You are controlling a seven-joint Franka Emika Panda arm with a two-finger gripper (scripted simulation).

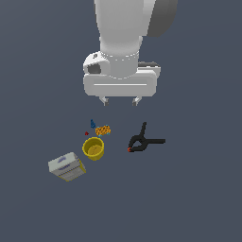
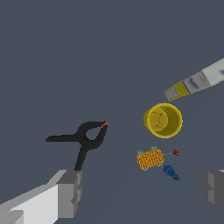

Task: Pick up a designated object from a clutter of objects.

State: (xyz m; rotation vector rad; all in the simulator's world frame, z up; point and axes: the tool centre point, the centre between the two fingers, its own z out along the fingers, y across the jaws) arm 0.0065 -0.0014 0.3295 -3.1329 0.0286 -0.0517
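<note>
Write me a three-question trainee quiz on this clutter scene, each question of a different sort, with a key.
1. True or false: the gripper is shut on the yellow cup.
2. Multiple choice: in the exterior view, which object lies on the exterior view's right of the cup? A. the yellow-and-white box B. the black clamp C. the orange bit
3. Fill in: the cup stands upright with its opening facing ____.

Key
1. False. The gripper hangs open above the objects, holding nothing.
2. B. The box sits to the cup's left and nearer the camera; the orange bit lies just beyond the cup.
3. Up; the wrist view looks straight into its hollow.
</note>
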